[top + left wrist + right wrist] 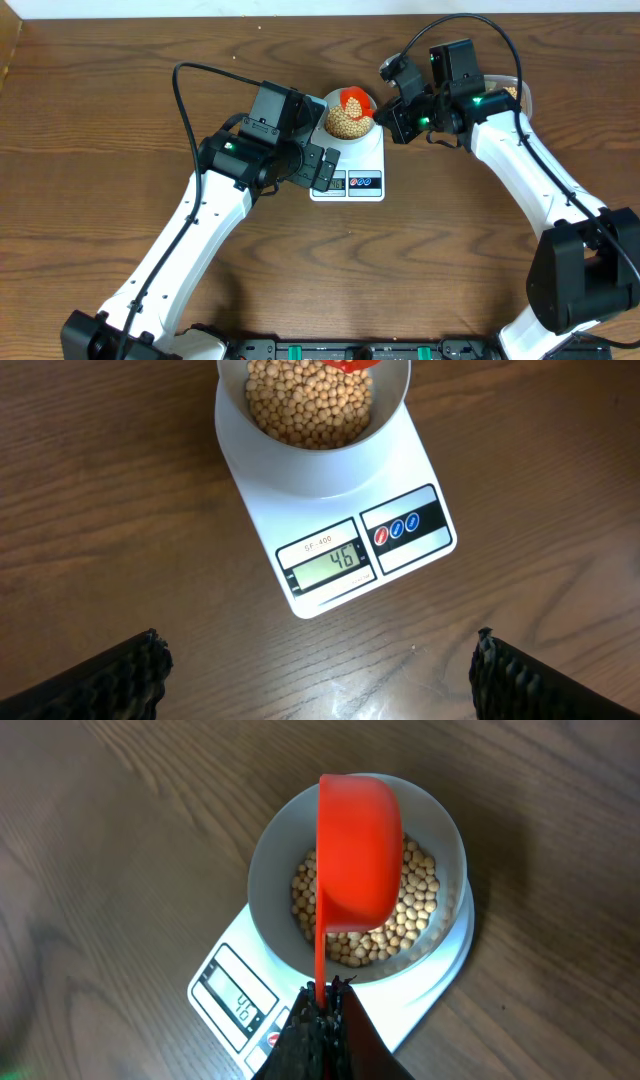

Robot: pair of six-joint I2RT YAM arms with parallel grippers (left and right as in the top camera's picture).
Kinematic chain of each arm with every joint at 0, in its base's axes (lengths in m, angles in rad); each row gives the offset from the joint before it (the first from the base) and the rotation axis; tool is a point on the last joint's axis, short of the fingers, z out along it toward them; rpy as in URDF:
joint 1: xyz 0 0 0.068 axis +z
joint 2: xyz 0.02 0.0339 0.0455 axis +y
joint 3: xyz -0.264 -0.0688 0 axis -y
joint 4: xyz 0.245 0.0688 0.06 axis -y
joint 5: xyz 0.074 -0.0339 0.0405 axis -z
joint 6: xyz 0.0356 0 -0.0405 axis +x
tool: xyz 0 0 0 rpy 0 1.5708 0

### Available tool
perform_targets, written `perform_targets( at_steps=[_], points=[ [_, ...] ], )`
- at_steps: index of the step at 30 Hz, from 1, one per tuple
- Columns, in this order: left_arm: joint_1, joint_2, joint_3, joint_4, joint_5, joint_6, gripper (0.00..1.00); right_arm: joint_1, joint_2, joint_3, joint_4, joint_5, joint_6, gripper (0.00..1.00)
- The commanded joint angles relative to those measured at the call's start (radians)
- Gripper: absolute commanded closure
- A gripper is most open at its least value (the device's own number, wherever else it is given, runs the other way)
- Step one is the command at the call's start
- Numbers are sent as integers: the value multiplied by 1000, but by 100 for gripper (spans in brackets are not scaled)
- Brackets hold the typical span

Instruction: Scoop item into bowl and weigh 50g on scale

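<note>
The pale bowl (329, 104) stands on the white scale (366, 153) and holds a heap of beige beans (344, 124). The scale's display (333, 560) reads 46. My right gripper (325, 990) is shut on the thin handle of an orange-red scoop (358, 850). The scoop hangs tipped over the bowl (268, 860), its rounded back toward the wrist camera, hiding part of the beans (412, 910). My left gripper (318, 646) is open high above the scale's left edge, nothing between its fingers.
A clear tub (517, 92) with more beans sits at the back right, mostly hidden behind the right arm. Black cables arch above both arms. The left arm's wrist hovers well above the scale's left side.
</note>
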Motion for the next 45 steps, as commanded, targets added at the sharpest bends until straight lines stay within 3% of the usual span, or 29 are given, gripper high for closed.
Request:
perform_targets(
  at_steps=[1, 45],
  points=[
    [4, -4, -10, 0, -13, 0, 2, 8, -26, 16, 2, -16, -63, 99],
    [4, -4, -10, 0, -13, 0, 2, 8, -26, 16, 1, -13, -89, 99]
  ],
)
